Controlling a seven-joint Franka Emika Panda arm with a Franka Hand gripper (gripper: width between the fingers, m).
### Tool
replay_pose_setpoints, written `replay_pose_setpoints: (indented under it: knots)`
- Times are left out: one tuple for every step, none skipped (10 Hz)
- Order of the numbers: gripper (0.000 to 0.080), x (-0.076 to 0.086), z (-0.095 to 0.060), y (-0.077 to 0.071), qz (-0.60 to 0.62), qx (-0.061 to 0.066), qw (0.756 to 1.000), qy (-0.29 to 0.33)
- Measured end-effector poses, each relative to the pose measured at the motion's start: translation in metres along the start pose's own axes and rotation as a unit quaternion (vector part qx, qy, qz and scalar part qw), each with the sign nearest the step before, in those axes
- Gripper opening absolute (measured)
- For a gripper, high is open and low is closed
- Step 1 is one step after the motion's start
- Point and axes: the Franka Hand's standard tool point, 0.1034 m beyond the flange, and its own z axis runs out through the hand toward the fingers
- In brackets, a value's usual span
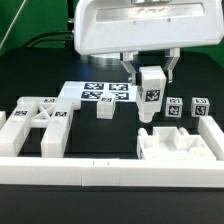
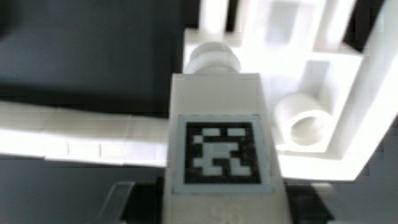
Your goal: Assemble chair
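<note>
Gripping a chunky white chair leg point(image 1: 152, 108) point(image 2: 217, 100) upright, the robot's gripper point(image 1: 151, 80) point(image 2: 217, 197) hangs over a black table point(image 1: 30, 60), just toward one o'clock from the middle of the exterior view. Its jaws are partly closed, pressing on the leg's two sides. A black-and-white tag on the leg faces the camera.

Below the leg, at five o'clock, sits a white walled chair slab point(image 1: 180, 152). Whether leg and slab touch cannot be told. At nine o'clock lies a frame piece point(image 1: 35, 128) with triangular cut-outs. Two small tagged cubes point(image 1: 176, 108) stand at three o'clock. The marker board point(image 1: 105, 92) lies at twelve o'clock, with a short white block point(image 1: 103, 111) in front of it. A long white rail point(image 1: 110, 180) runs across at six o'clock.
</note>
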Motion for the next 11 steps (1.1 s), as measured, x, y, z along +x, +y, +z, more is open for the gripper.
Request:
replay_pose_setpoints:
  knots:
    - [0.0287,-0.001,0.001,-0.001,0.000,0.001,1.000,-0.005]
    - [0.0287,0.000,0.002,-0.005,0.005,0.001,1.000,-0.002]
    - [0.0287,0.005,0.007,-0.024,0.006,0.001,1.000,0.009]
    - [0.0287,0.009,0.015,-0.037,0.009,0.006,1.000,0.007]
    - [0.0287,0.013,0.016,-0.040,0.009,0.007,1.000,0.009]
    - [0.0287,0.012,0.016,-0.037,0.009,0.006,1.000,0.010]
    - [0.0287,0.012,0.017,-0.037,0.009,0.004,1.000,0.018]
    - [0.0287,0.014,0.016,-0.036,0.009,0.003,1.000,0.024]
    - [0.0287,0.016,0.016,-0.034,0.007,-0.002,0.999,0.046]
    - [0.0287,0.019,0.016,-0.034,0.004,-0.010,0.996,0.083]
    - [0.0287,0.021,0.018,-0.043,-0.001,-0.007,0.996,0.090]
